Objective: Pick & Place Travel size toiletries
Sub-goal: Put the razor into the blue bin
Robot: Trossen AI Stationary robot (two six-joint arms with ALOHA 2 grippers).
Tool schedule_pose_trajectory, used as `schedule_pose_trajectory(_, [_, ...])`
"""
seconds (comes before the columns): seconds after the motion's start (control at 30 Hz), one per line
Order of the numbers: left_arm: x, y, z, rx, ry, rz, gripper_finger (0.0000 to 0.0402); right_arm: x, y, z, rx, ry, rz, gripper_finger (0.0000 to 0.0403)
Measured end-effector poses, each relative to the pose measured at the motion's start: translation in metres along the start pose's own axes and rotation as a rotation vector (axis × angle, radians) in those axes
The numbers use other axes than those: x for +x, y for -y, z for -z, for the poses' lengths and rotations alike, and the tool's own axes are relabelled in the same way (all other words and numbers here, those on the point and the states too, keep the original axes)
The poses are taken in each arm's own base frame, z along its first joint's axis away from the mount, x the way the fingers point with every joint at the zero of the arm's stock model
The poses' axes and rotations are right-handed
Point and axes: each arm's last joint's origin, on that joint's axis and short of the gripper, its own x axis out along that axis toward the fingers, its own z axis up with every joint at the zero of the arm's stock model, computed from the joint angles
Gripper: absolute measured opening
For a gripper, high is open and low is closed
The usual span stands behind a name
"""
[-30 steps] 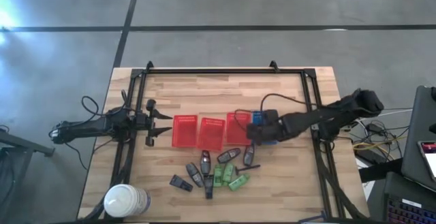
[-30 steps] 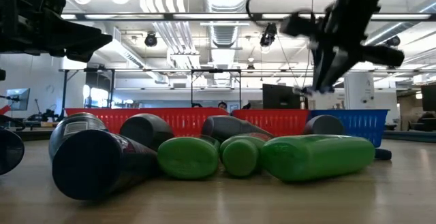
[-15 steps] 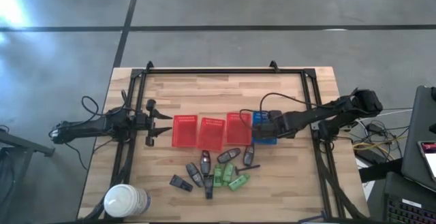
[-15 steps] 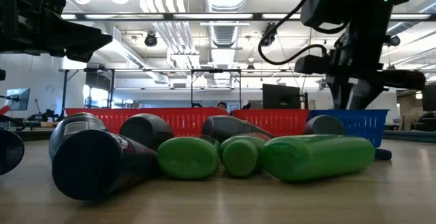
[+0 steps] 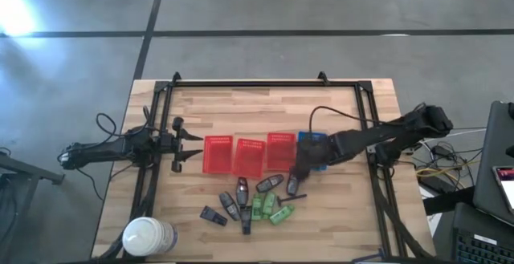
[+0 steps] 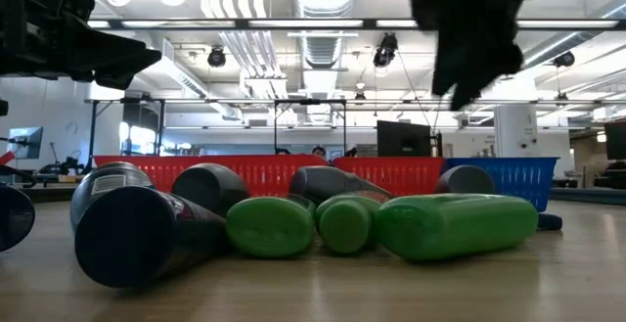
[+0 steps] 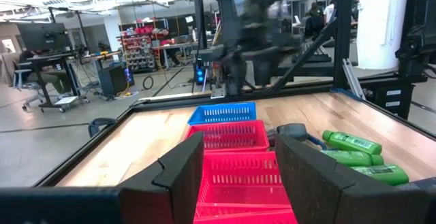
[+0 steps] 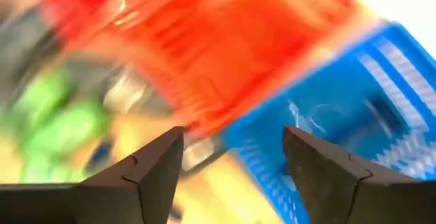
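Risk: my right gripper (image 5: 300, 168), fingers spread and empty, hangs above the toiletries (image 5: 259, 200) mid-table; a careless descent could scatter them or clip the blue basket (image 5: 314, 148).

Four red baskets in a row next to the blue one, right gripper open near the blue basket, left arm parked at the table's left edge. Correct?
Not quite: the high view shows three red baskets, not four, in a row beside the blue basket. The rest holds: the right gripper is open near the blue basket, as the right wrist view shows, and the left gripper waits at the table's left edge.
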Motion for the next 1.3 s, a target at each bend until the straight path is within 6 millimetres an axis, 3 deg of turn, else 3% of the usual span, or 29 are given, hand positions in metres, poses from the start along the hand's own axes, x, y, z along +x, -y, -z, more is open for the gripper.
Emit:
schedule_pose_trajectory(0.13, [0.0, 0.0, 0.0, 0.0, 0.001, 0.0, 0.0188, 0.006, -0.031, 0.025, -0.464, -0.136, -0.128, 0.0254])
schedule_pose_trajectory(0.27, [0.0, 0.0, 0.0, 0.0, 0.001, 0.0, 0.0188, 0.032, -0.053, 0.048, -0.624, -0.256, -0.131, 0.0241])
schedule_pose_trajectory(0.53, [0.0, 0.0, 0.0, 0.0, 0.001, 0.0, 0.0188, 0.085, -0.075, 0.064, -0.648, -0.351, -0.005, 0.0206])
schedule_pose_trajectory(0.83, [0.0, 0.0, 0.0, 0.0, 0.0, 0.0, 0.0188, 0.103, -0.078, 0.061, -0.673, -0.335, -0.019, 0.0164])
schedule_pose_trajectory(1.17, [0.0, 0.0, 0.0, 0.0, 0.001, 0.0, 0.0188, 0.096, -0.077, 0.057, -0.657, -0.336, -0.065, 0.0025])
schedule_pose_trajectory(1.3, [0.0, 0.0, 0.0, 0.0, 0.0, 0.001, 0.0188, 0.071, -0.07, 0.051, -0.587, -0.335, -0.024, 0.0029])
